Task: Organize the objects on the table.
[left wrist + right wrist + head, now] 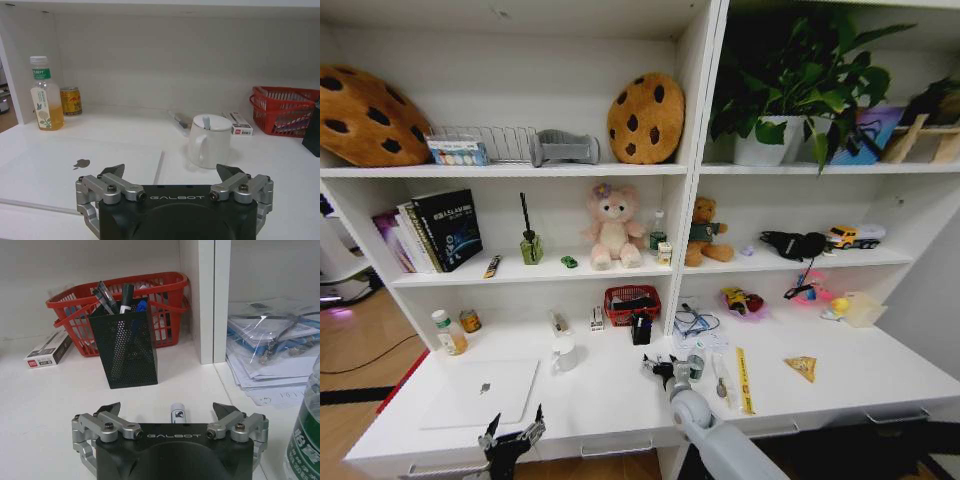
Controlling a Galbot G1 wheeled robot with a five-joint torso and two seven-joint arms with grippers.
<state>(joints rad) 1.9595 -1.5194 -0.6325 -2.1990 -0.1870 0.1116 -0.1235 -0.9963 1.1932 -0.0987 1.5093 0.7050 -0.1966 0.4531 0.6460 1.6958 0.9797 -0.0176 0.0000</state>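
Observation:
A thin silver laptop (480,392) lies shut on the white desk (620,395) at front left. My left gripper (515,425) hovers open over the desk's front edge, with the laptop (75,170) and a white mug (209,141) just beyond its fingers. In the left wrist view, a juice bottle (46,95) and a small can (71,101) stand at the back. My right gripper (663,366) is open at mid-desk, a white marker (177,413) lying between its fingertips. A black mesh pen holder (125,350) with pens stands ahead of it. A green toy car (569,262) sits on the shelf.
A red basket (632,303) stands against the back wall, with a small box (50,350) beside it. A green-labelled bottle (302,440) stands close to my right gripper. Bagged cables on papers (272,340), a yellow ruler (744,380) and a triangular snack (802,368) lie to the right.

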